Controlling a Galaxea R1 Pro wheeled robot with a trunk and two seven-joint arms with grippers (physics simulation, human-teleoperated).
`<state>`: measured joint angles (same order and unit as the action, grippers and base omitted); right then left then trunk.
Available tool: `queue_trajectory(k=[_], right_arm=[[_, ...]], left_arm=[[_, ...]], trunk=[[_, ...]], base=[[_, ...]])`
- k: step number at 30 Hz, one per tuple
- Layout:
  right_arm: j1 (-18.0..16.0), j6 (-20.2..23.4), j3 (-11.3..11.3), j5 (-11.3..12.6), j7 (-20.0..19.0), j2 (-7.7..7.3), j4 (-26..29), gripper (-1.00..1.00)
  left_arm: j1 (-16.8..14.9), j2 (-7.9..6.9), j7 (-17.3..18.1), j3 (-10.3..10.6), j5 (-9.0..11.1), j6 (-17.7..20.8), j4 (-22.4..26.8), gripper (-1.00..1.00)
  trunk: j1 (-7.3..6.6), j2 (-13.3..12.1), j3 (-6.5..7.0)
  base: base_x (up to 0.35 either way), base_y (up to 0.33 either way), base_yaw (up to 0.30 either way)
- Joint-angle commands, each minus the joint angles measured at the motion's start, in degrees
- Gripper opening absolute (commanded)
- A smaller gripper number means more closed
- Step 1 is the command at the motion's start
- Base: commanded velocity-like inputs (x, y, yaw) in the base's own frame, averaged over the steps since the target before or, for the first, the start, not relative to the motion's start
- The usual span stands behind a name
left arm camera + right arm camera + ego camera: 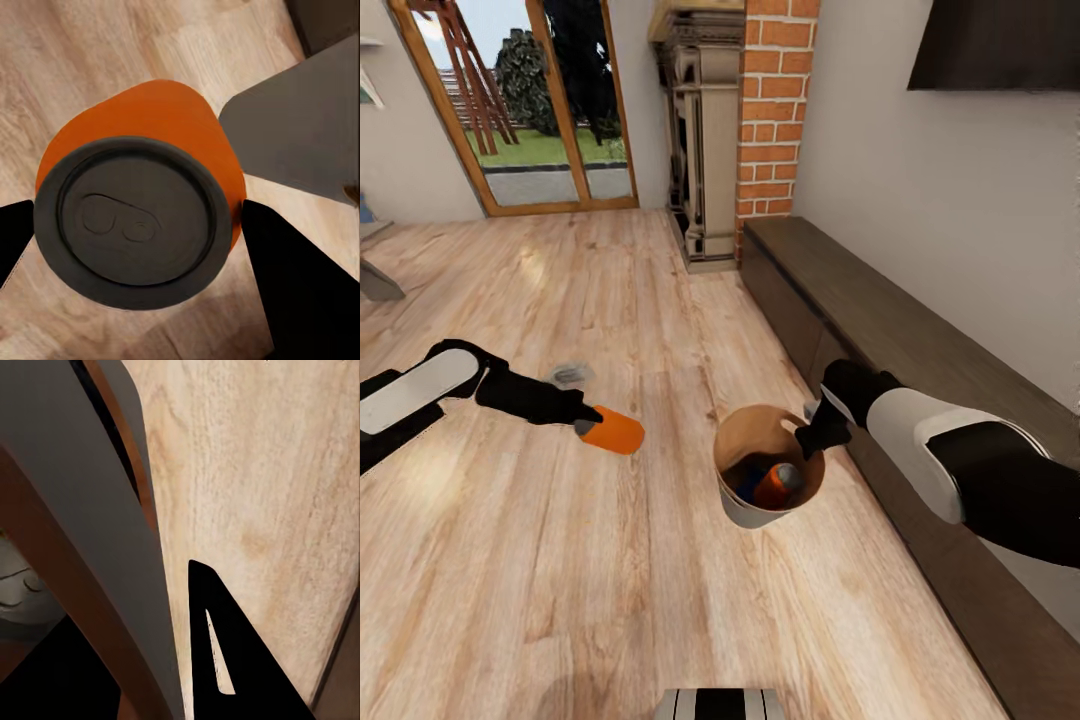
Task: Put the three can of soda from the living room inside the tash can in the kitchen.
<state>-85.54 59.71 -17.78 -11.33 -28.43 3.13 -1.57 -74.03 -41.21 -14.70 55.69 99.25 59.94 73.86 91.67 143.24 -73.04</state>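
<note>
My left gripper [588, 420] is shut on an orange can of soda [615, 431], held sideways above the wood floor to the left of the tash can. In the left wrist view the can's grey top [133, 219] sits between my black fingers [300, 285]. My right gripper [810, 432] is shut on the right rim of the tash can [745, 515], a pale grey bucket that is brown inside. Inside it lie a second orange can [778, 486] and a dark blue can [748, 482]. The right wrist view shows the bin's grey wall [97, 547] beside one finger [225, 652].
A long dark low cabinet [880, 330] runs along the right wall, close to my right arm. Beyond it stand a red brick column [775, 110] and a tall pale unit [700, 130]. Glass doors [530, 100] are at the far left. Light plank floor [610, 600] stretches around.
</note>
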Motion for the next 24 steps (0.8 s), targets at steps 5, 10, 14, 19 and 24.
queue_trajectory(k=[5,10,14,19,24], right_arm=[[0.29,0.07,1.35,0.90,0.24,0.55,0.14,-1.00],[0.36,0.13,1.40,0.87,0.65,2.97,0.16,-1.00],[0.39,0.14,1.36,0.87,0.75,4.19,0.17,-1.00],[0.49,0.15,1.23,0.95,0.87,6.63,0.37,-1.00],[0.54,0.27,1.17,1.03,0.91,6.87,1.62,-1.00]], left_arm=[[-4.05,-1.06,6.52,0.01,-0.09,0.06,1.69,-1.00],[-9.36,-1.45,13.33,0.03,-0.01,0.06,2.86,-1.00],[-11.06,-1.44,15.35,0.09,0.09,0.06,4.58,-1.00],[-11.58,-0.73,16.08,0.19,1.60,0.06,5.65,-1.00],[-11.60,2.71,15.86,0.76,1.78,0.06,5.67,-1.00]], trunk=[[-1.10,-2.01,0.91],[-2.19,-4.01,1.81],[-3.07,-5.62,2.52],[-3.07,-5.62,2.52],[-3.07,-5.62,2.52]], base=[[0.000,0.000,0.000],[0.000,0.000,0.000],[0.000,0.000,0.000],[0.000,0.000,0.000],[0.000,0.000,0.000]])
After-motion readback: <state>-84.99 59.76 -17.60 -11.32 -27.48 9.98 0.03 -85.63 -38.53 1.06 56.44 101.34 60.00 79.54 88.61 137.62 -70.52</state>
